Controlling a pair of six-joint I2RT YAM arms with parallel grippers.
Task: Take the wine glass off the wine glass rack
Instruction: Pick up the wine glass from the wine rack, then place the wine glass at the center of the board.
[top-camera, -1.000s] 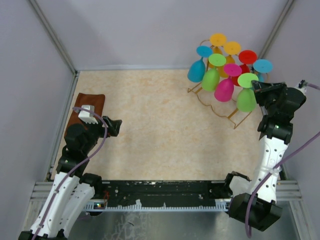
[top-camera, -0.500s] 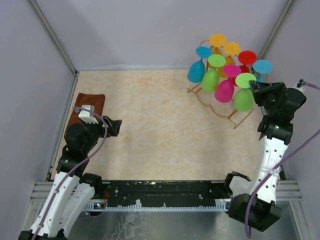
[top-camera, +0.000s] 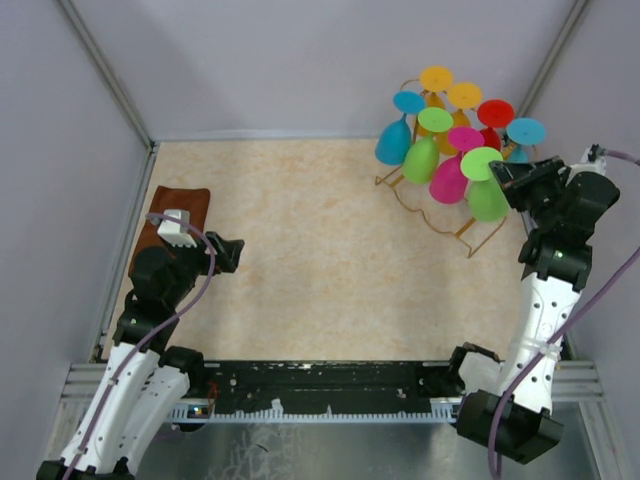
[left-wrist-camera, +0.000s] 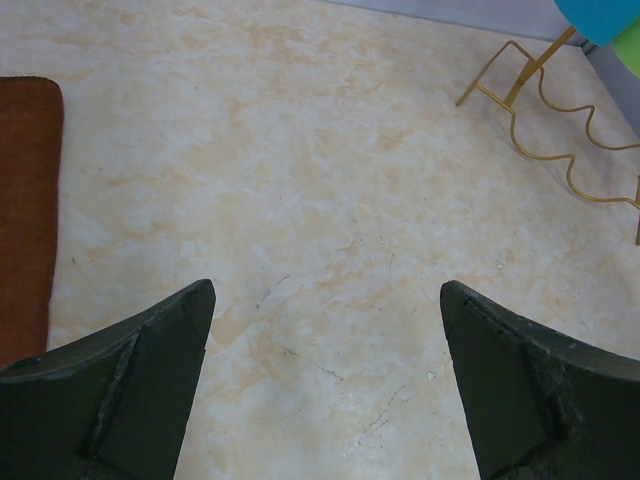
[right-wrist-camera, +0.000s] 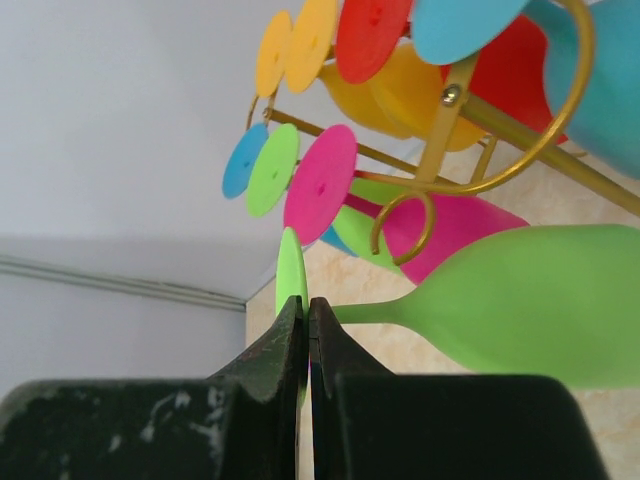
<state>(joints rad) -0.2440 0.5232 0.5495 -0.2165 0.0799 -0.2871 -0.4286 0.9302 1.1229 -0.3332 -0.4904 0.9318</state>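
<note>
The golden wire wine glass rack (top-camera: 440, 218) stands at the back right with several coloured glasses hanging upside down. My right gripper (top-camera: 503, 175) is shut on the round foot of a light green wine glass (top-camera: 487, 198) at the rack's near right end. In the right wrist view my fingers (right-wrist-camera: 290, 340) pinch the green foot edge-on, and the stem and bowl (right-wrist-camera: 540, 305) stretch to the right beside a rack loop (right-wrist-camera: 415, 225). My left gripper (left-wrist-camera: 325, 320) is open and empty over bare table at the left.
A brown cloth (top-camera: 170, 225) lies at the left edge by my left arm. Blue, pink, red, yellow and green glasses (top-camera: 448, 175) crowd the rack right next to the held one. Grey walls close in behind and beside the rack.
My right gripper has moved left and slightly up with the green glass's foot; the glass has tilted and shifted along the rack. The left arm has not moved.
</note>
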